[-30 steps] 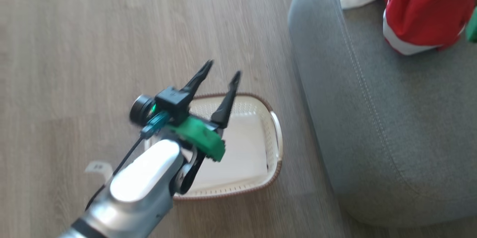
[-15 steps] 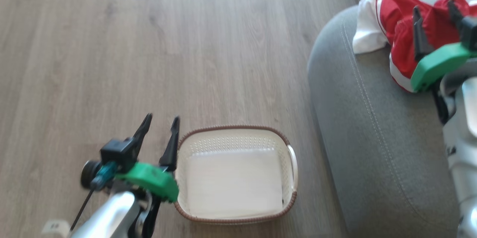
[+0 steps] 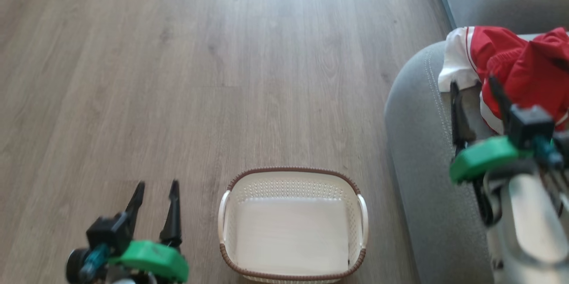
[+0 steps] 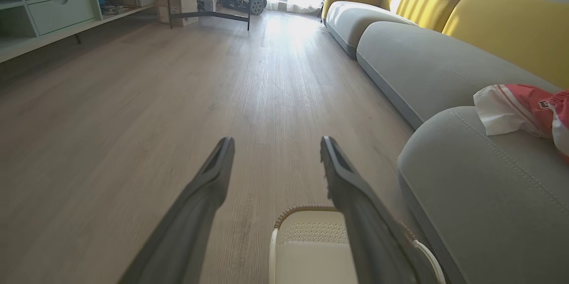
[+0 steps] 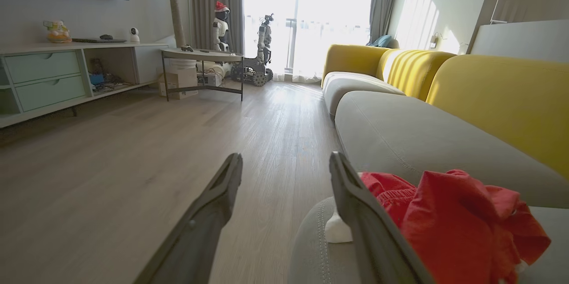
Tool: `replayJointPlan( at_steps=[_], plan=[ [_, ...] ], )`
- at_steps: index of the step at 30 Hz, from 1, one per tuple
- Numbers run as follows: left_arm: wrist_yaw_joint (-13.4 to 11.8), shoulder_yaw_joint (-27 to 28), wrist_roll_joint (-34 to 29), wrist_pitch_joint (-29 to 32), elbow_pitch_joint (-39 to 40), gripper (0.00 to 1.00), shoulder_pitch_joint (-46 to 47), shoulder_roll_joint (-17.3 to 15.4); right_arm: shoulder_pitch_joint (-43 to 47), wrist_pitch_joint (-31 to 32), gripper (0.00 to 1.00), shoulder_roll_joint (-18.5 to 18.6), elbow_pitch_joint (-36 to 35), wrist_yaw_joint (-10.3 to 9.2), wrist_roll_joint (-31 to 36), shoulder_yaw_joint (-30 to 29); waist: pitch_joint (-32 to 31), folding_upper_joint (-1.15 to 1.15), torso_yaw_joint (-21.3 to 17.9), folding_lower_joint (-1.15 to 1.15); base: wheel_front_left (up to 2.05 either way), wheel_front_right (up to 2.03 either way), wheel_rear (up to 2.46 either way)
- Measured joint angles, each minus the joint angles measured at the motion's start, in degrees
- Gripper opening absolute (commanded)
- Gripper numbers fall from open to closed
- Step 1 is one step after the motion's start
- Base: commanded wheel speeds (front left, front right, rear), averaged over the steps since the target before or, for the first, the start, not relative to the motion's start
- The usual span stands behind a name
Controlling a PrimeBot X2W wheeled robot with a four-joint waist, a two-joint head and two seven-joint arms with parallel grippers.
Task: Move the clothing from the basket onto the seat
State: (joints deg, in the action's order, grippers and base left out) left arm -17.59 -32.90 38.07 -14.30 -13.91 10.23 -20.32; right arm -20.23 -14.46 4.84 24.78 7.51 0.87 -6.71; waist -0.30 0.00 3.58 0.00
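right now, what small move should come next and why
Probably just draw the right end effector back from over the seat to rest. The basket looks empty and the red clothing already lies on the seat. The left end effector and the right one both stand open, holding nothing, so nothing seems left to carry.

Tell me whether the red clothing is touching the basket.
Apart. The head view shows the clothing lying on the seat, while the basket stands empty on the floor, with bare floor and the seat's rounded edge between them.
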Motion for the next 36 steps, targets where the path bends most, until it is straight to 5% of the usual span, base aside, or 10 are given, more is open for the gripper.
replayJointPlan(
  at_steps=[11,22,36],
  plan=[
    [-0.9,6.5,-4.1,0.0,3.1,1.00,-7.9,0.3,12.9,2.0,1.00,-1.7,-8.2,0.00,-4.4,4.3,-1.4,0.00,1.3,0.00,0.00,0.00,0.00],
    [3.5,9.5,-6.0,0.0,3.8,1.00,-12.2,1.7,19.7,1.9,1.00,-1.8,-11.9,0.00,-7.6,5.7,-2.4,0.00,1.4,0.00,0.00,0.00,0.00],
    [4.1,13.4,-9.0,0.0,3.4,1.00,-14.9,3.4,24.7,1.9,1.00,-2.0,-13.2,0.00,-10.9,7.1,-4.0,0.00,1.2,0.00,0.00,0.00,0.00]
  ],
)
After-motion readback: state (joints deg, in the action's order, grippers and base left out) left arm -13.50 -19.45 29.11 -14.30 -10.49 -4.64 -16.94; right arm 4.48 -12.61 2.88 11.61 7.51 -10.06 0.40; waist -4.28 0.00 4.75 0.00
